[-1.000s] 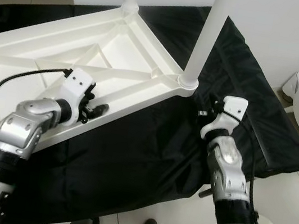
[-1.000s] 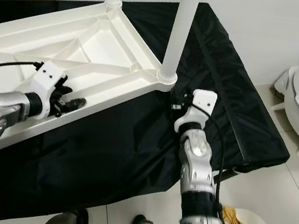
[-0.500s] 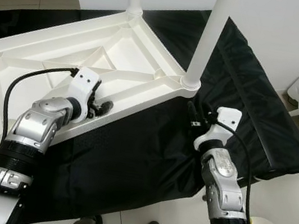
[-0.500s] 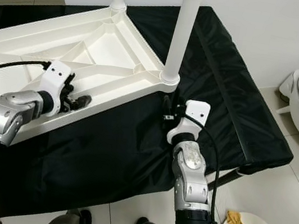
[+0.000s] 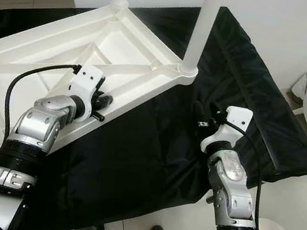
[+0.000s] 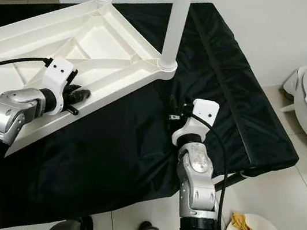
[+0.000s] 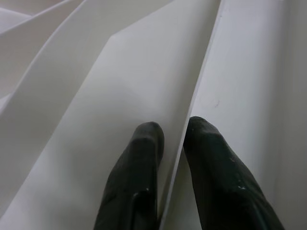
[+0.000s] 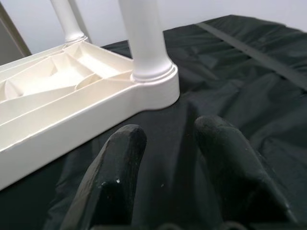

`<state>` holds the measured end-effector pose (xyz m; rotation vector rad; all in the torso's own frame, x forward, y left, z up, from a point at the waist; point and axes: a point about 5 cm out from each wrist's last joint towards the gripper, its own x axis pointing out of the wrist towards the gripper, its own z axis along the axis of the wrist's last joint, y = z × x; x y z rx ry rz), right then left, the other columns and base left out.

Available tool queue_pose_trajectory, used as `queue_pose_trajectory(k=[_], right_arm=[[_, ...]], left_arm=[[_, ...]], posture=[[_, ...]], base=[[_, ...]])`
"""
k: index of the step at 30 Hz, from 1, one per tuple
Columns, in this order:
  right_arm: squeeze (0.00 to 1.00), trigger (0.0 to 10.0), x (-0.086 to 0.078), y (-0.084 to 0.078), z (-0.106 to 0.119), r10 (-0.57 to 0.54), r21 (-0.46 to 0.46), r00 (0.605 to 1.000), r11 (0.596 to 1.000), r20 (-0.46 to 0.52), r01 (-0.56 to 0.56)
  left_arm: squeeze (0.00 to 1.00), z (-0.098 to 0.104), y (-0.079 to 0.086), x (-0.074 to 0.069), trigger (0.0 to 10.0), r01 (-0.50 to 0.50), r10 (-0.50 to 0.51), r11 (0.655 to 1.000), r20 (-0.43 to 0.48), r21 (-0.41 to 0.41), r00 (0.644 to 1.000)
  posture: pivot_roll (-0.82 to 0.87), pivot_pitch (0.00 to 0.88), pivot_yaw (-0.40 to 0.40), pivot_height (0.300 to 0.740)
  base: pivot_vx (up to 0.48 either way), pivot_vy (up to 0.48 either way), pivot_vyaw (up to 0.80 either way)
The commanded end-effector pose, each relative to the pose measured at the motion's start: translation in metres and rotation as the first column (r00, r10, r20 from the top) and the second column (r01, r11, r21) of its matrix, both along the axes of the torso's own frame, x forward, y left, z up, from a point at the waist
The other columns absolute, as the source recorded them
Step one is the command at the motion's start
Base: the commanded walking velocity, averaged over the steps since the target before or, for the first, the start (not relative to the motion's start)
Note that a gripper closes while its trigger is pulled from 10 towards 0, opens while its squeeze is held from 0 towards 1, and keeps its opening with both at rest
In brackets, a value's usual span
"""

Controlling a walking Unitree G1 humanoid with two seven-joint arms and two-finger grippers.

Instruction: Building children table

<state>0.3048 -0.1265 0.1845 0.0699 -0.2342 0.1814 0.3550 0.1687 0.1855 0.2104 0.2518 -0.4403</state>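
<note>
Tabletop (image 5: 64, 54) lay upside down on the black cloth (image 5: 154, 150) with at least three legs (image 5: 199, 26) fitted, perhaps one more left, left gripper (image 5: 101, 107) jaws nipping its rim, right gripper (image 5: 203, 116) jaws parted, empty, over the cloth.

The upturned table (image 5: 64, 48) is smooth white plastic with a soft sheen, its ribs moulded in one piece; its round legs (image 6: 177, 19) look like the same plastic. Under it lies a black cloth (image 5: 154, 144), thin and slightly shiny, creased, perhaps nylon. The arms are brushed silver metal with white plastic caps. The left claw (image 7: 170, 143) has matt black rubbery fingers, lightly scuffed, as does the right claw (image 8: 168, 158). The floor (image 6: 300, 185) is glossy pale tile.
</note>
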Motion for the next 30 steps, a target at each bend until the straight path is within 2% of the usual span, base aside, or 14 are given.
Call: queue_pose_trajectory(k=[1, 13, 17, 22, 23, 26, 27, 28, 29, 30], right_arm=[[0.00, 10.0, -0.004, 0.003, -0.004, 0.001, 0.016, 1.000, 1.000, -0.022, 0.000], [0.00, 10.0, -0.005, 0.003, -0.002, -0.003, 0.026, 0.999, 1.000, -0.034, 0.004], [0.00, 10.0, -0.004, 0.002, -0.001, -0.002, 0.024, 0.999, 1.000, -0.032, 0.003], [0.00, 10.0, -0.002, 0.005, 0.002, 0.005, 0.026, 1.000, 1.000, -0.027, -0.005], [0.00, 10.0, -0.001, 0.006, 0.002, 0.009, 0.025, 1.000, 1.000, -0.028, -0.008], [0.00, 10.0, -0.001, 0.006, 0.002, 0.011, 0.025, 1.000, 1.000, -0.029, -0.010], [0.00, 10.0, -0.001, 0.008, 0.002, 0.016, 0.024, 0.999, 1.000, -0.028, -0.016], [0.00, 10.0, -0.001, 0.008, 0.003, 0.021, 0.023, 0.999, 1.000, -0.025, -0.020], [0.00, 10.0, -0.001, 0.008, 0.003, 0.021, 0.023, 0.999, 1.000, -0.025, -0.020], [0.00, 10.0, -0.001, 0.009, 0.003, 0.025, 0.023, 0.999, 0.999, -0.021, -0.024]], left_arm=[[0.00, -0.017, 0.018, 0.001, 0.0, -0.171, 0.172, 0.984, -0.034, 0.043, 0.984], [0.00, -0.005, 0.017, -0.004, 0.0, -0.173, 0.173, 0.984, -0.013, 0.046, 0.985], [0.00, -0.002, 0.024, -0.007, 0.0, -0.204, 0.204, 0.978, -0.001, 0.050, 0.979], [0.00, 0.000, 0.043, -0.008, 0.0, -0.294, 0.294, 0.954, 0.011, 0.063, 0.956], [0.00, 0.000, 0.041, -0.008, 1.0, -0.295, 0.294, 0.954, 0.013, 0.063, 0.956], [0.00, 0.000, 0.040, -0.007, 1.0, -0.293, 0.292, 0.954, 0.014, 0.063, 0.956], [0.00, 0.001, 0.036, -0.007, 10.0, -0.278, 0.277, 0.959, 0.015, 0.050, 0.961], [0.28, 0.002, 0.032, -0.006, 10.0, -0.264, 0.264, 0.964, 0.013, 0.037, 0.965], [0.28, 0.002, 0.032, -0.006, 10.0, -0.264, 0.264, 0.964, 0.013, 0.037, 0.965], [1.00, 0.003, 0.026, -0.007, 10.0, -0.245, 0.244, 0.970, 0.014, 0.015, 0.970]], posture=[[-0.06, 0.204, 0.041, 0.740], [-0.06, 0.206, 0.042, 0.740], [-0.06, 0.204, 0.041, 0.740], [-0.05, 0.201, 0.030, 0.740], [-0.05, 0.201, 0.030, 0.740], [-0.05, 0.201, 0.030, 0.740], [-0.05, 0.203, 0.029, 0.740], [-0.05, 0.203, 0.029, 0.740], [-0.05, 0.203, 0.029, 0.740], [-0.05, 0.204, 0.030, 0.740]], base=[[0.000, 0.000, 0.00], [0.000, 0.000, 0.00], [0.000, 0.000, 0.00], [0.000, 0.000, 0.00], [0.000, 0.000, 0.00], [0.000, 0.000, 0.00], [0.000, 0.000, 0.00], [0.000, 0.000, 0.00], [0.000, 0.000, 0.00], [0.000, 0.000, 0.00]])
